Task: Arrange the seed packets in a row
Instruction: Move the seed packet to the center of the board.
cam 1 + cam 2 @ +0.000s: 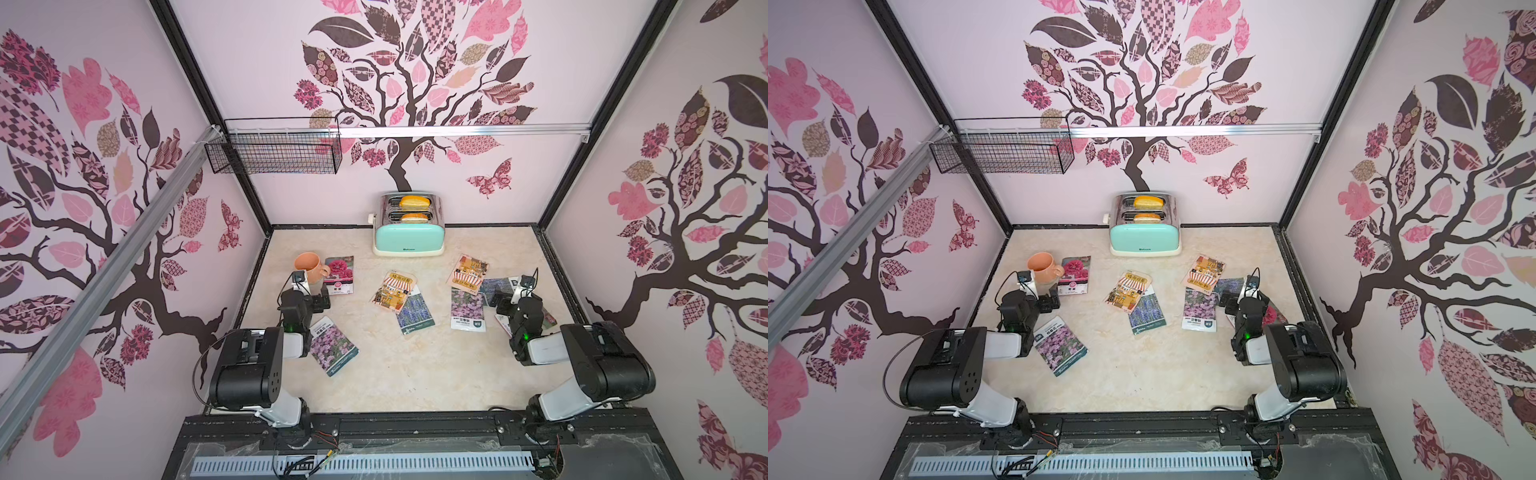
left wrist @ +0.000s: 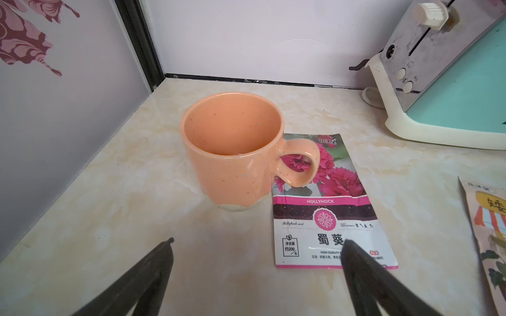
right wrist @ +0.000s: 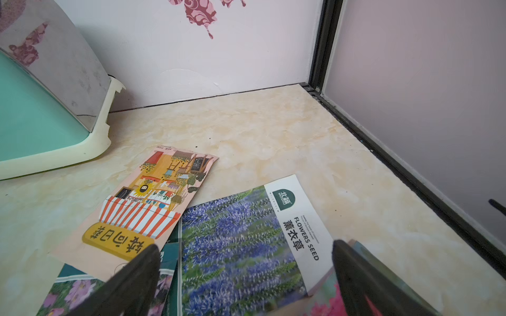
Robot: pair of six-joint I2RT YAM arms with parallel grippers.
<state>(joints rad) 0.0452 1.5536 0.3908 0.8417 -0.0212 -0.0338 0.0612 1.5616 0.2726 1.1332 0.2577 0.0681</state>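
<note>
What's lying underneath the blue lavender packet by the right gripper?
Nothing that can be seen: a magenta-bloom packet lies over the blue lavender packet at one corner. Whether the pink-purple flower packet beside it reaches underneath cannot be told.

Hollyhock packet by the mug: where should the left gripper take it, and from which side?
Probably its white text end, from the robot's side. The hollyhock packet lies flat with that end free and nearest the open left gripper; the mug handle overhangs the flower end.
</note>
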